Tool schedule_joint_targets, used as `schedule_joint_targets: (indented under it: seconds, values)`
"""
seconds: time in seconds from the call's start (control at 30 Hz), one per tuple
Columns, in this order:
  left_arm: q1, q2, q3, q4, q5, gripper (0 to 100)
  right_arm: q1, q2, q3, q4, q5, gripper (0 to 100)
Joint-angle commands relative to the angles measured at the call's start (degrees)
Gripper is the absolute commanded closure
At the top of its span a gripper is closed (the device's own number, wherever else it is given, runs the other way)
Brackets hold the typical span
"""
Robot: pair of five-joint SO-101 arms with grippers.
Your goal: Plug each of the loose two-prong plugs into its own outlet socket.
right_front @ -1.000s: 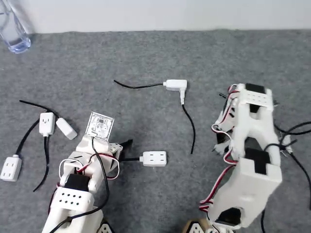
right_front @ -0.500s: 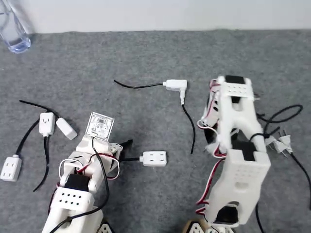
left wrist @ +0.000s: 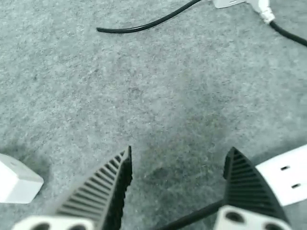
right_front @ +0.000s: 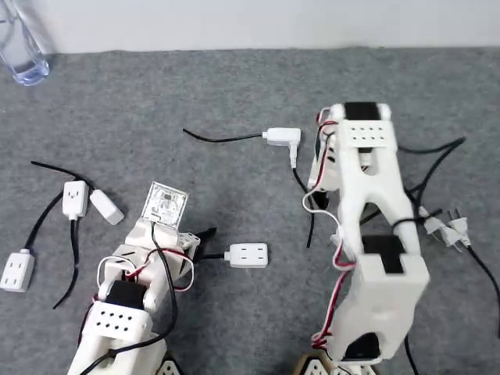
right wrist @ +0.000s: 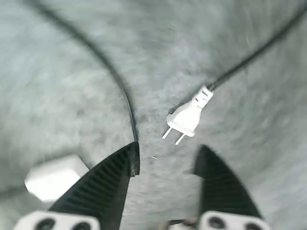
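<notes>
A white outlet socket (right_front: 248, 255) on a black cord lies on the grey carpet just right of my left gripper (right_front: 201, 234). That gripper (left wrist: 177, 187) is open over bare carpet, with the socket's edge (left wrist: 283, 175) beside one finger. My right gripper (right wrist: 163, 187) is open and empty, hovering above a loose white two-prong plug (right wrist: 184, 117) on a black cord. Two more loose plugs (right_front: 449, 229) lie to the right of the right arm (right_front: 367, 203). A white angled plug block (right_front: 283, 137) with cords sits at the centre, close to the right arm's far end.
At the left lie two more white sockets (right_front: 75, 198) (right_front: 16, 270) and a small white adapter (right_front: 106, 206). A clear glass (right_front: 23, 55) stands in the far left corner. Black cords trail across the carpet (right_front: 234, 94), and a white wall bounds the far edge.
The right arm has swung left and stretched away from its base toward the centre, uncovering the plugs and cords on its right. The left arm barely shifted.
</notes>
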Motion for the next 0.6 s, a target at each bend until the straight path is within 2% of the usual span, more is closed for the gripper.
schedule_joint_targets:
  seconds: [0.0,0.07,0.2,0.33,0.4,0.5,0.57]
  values:
    - [0.9,-0.4,-0.1,-1.6,-0.8,71,0.6,-8.4,-2.9,2.5,24.6,96.5]
    - [0.9,-0.4,-0.1,-1.6,-0.8,71,2.3,-8.9,-2.3,2.5,38.2,99.2]
    - [0.9,-0.4,-0.1,-1.6,-0.8,71,7.0,-8.0,4.7,2.6,65.8,95.9]
    - [0.9,-0.4,-0.1,-1.6,-0.8,71,11.2,-7.2,11.3,2.2,88.2,95.8]
    - [0.9,-0.4,-0.1,-1.6,-0.8,71,11.7,-6.7,11.6,2.2,95.9,95.6]
    - [0.8,-0.4,0.0,-1.6,-0.8,71,11.9,-6.8,11.3,2.2,103.6,95.3]
    - [0.4,-0.7,0.0,-1.6,-0.8,71,12.3,-6.8,11.0,2.1,110.4,92.0]
